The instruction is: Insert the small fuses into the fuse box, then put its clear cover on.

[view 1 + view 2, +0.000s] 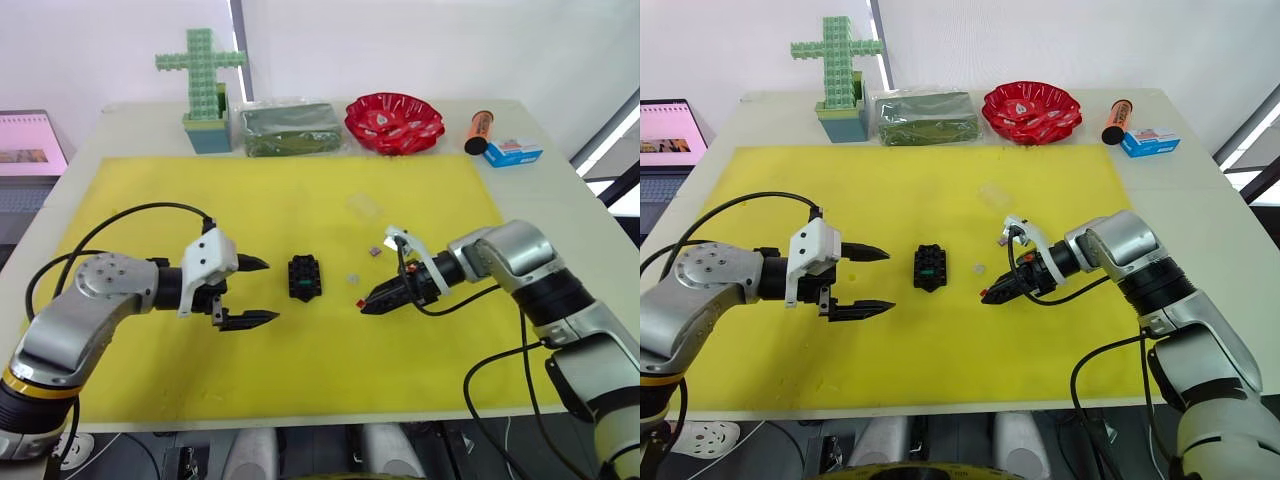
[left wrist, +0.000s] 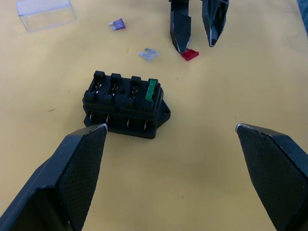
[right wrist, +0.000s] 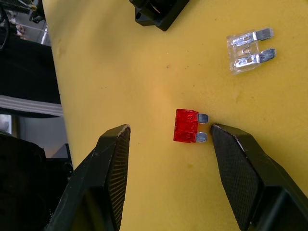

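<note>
From the head camera: a yellow foam mat [image 1: 280,190] covers the white table, and the small black rectangular plastic fuse box [image 1: 304,277] sits near the mat's middle, between the two arms. The left gripper [image 1: 248,292] hovers just to the box's left, fingers spread wide, nothing between them. The right gripper [image 1: 368,306] is down at the mat on the box's right, tips at a tiny red plastic fuse [image 1: 359,302]. A pale grey fuse [image 1: 352,279] lies between box and right gripper, a brownish-purple fuse [image 1: 374,251] a little farther back, and the faint clear plastic cover [image 1: 364,206] rests beyond them. Along the far edge: a green block cross in a teal holder [image 1: 203,85], a clear bag of green stuff [image 1: 290,128], a red glossy bowl [image 1: 394,122], an orange tube [image 1: 479,127] and a blue-white carton [image 1: 512,152].

Left wrist camera: both black left fingers [image 2: 77,168] stand far apart, released, with the fuse box ahead of them and closer to one. One green fuse [image 2: 151,89] stands seated in an end slot; the other slots look unfilled. Beyond lie the pale, purple and red fuses, the right gripper's tips beside the red one, and the clear cover.

Right wrist camera: the right fingers [image 3: 113,163] are parted, straddling the red fuse flat on the mat; one fingertip sits right at its metal prongs, the other stands apart. Not gripped. The pale fuse lies near, a corner of the fuse box beyond.
</note>
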`<act>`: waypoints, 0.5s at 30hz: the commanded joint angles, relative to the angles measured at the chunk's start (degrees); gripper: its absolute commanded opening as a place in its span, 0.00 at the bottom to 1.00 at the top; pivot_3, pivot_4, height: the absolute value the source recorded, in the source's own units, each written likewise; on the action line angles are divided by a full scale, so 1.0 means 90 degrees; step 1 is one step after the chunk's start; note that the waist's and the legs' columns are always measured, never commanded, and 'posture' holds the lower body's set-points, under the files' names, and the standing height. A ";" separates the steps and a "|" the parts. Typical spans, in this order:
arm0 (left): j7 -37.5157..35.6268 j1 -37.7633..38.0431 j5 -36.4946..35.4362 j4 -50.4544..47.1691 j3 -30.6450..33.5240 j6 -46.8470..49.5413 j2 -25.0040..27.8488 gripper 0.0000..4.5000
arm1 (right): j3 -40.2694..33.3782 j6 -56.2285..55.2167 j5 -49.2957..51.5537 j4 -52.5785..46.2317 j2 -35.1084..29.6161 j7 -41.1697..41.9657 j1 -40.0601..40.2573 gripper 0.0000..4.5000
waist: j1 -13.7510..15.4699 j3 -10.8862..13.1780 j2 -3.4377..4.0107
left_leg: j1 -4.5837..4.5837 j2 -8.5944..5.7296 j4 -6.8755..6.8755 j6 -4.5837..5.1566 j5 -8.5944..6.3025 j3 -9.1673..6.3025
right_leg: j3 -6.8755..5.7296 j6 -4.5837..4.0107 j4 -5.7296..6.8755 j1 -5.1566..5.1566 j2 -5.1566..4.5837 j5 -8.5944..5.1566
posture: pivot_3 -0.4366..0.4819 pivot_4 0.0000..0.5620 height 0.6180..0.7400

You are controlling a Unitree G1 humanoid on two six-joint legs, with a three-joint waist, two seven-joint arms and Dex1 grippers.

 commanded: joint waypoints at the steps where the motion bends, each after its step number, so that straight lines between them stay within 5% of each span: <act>1: 0.0046 0.0062 -0.0016 -0.0181 0.0060 -0.0065 -0.0006 1.00 | 0.0156 0.0019 -0.0055 0.0249 0.0201 0.0179 -0.0218 0.61 | -0.0007 0.0000 0.0000 | 0.0000 0.0000 0.0000 0.0000 0.0000 0.0001 | 0.0001 0.0000 0.0000 0.0000 0.0000 0.0000 | 0.48 0.27 1.00; 5: 0.0103 0.0072 -0.0032 -0.0207 0.0080 -0.0047 -0.0018 1.00 | 0.0268 -0.0041 -0.0181 0.0492 0.0340 0.0280 -0.0326 0.61 | -0.0009 -0.0001 0.0000 | 0.0001 0.0002 0.0000 0.0000 0.0000 -0.0001 | 0.0000 0.0000 0.0000 0.0000 0.0003 0.0000 | 0.48 0.27 1.00; 8: 0.0148 0.0094 -0.0016 -0.0226 0.0086 -0.0050 -0.0026 1.00 | 0.0316 -0.0107 -0.0268 0.0582 0.0398 0.0358 -0.0377 0.49 | -0.0010 -0.0001 0.0000 | 0.0001 0.0002 0.0000 0.0000 0.0000 0.0000 | 0.0000 0.0000 0.0000 0.0000 0.0003 0.0000 | 0.48 0.27 1.00; 12: 0.0200 0.0094 -0.0019 -0.0232 0.0096 -0.0044 -0.0044 1.00 | 0.0355 -0.0175 -0.0398 0.0690 0.0445 0.0413 -0.0412 0.16 | -0.0006 -0.0001 0.0000 | 0.0001 0.0002 -0.0002 0.0000 0.0000 0.0000 | 0.0000 0.0000 0.0000 -0.0002 0.0003 0.0000 | 0.48 0.27 1.00; 15: 0.0226 0.0079 -0.0011 -0.0226 0.0086 -0.0052 -0.0047 1.00 | 0.0390 -0.0252 -0.0491 0.0730 0.0436 0.0485 -0.0420 0.16 | -0.0001 -0.0001 0.0000 | 0.0000 0.0002 -0.0001 0.0000 0.0000 0.0000 | 0.0001 0.0000 0.0000 -0.0001 0.0003 0.0000 | 0.48 0.27 1.00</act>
